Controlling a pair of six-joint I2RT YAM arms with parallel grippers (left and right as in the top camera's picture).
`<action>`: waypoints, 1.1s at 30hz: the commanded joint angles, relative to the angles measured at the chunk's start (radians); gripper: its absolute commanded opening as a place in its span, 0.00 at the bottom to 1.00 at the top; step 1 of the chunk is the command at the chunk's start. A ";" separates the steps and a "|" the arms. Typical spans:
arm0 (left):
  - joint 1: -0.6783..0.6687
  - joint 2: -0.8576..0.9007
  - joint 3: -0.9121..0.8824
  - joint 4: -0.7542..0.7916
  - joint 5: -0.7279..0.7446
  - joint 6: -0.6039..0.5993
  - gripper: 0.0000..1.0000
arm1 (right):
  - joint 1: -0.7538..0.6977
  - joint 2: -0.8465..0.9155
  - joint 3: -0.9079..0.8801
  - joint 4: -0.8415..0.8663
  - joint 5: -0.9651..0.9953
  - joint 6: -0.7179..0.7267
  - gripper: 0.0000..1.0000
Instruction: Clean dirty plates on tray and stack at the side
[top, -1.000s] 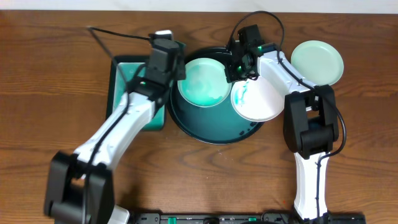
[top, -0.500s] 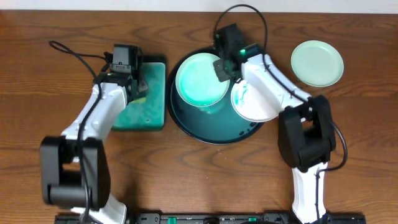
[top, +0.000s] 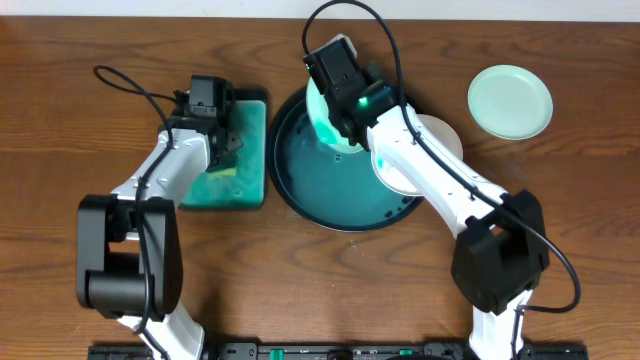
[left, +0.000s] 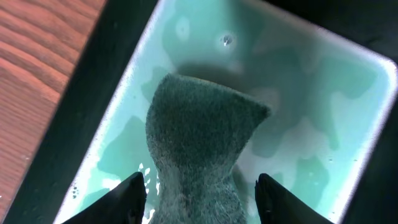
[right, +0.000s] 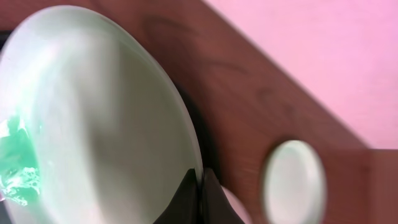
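My right gripper is shut on the rim of a pale mint-green plate. It holds the plate tipped up on edge over the back of the round black-rimmed tray. In the right wrist view this plate has a teal smear at its lower left, and the gripper pinches its edge. A white plate lies on the tray's right rim, partly under the arm. Another mint plate rests on the table at the right. My left gripper is open with a grey-green sponge lying between its fingers.
The sponge lies in a rectangular teal tray with wet teal liquid, left of the round tray, and the left gripper hangs over it. Bare wood tabletop stretches along the right and front. A cable trails behind the left arm.
My left arm swung from the round tray to the rectangular tray and opened, letting go of the sponge. My right gripper rose and raised the mint plate onto its edge.
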 joint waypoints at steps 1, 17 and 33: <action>0.006 -0.090 0.003 -0.002 -0.006 -0.004 0.59 | 0.029 -0.048 0.005 0.003 0.170 -0.106 0.01; 0.018 -0.168 0.003 -0.014 -0.007 0.039 0.76 | 0.151 -0.050 0.005 0.132 0.459 -0.533 0.01; 0.119 -0.168 0.003 -0.071 -0.013 0.048 0.79 | 0.184 -0.050 0.005 0.236 0.501 -0.651 0.01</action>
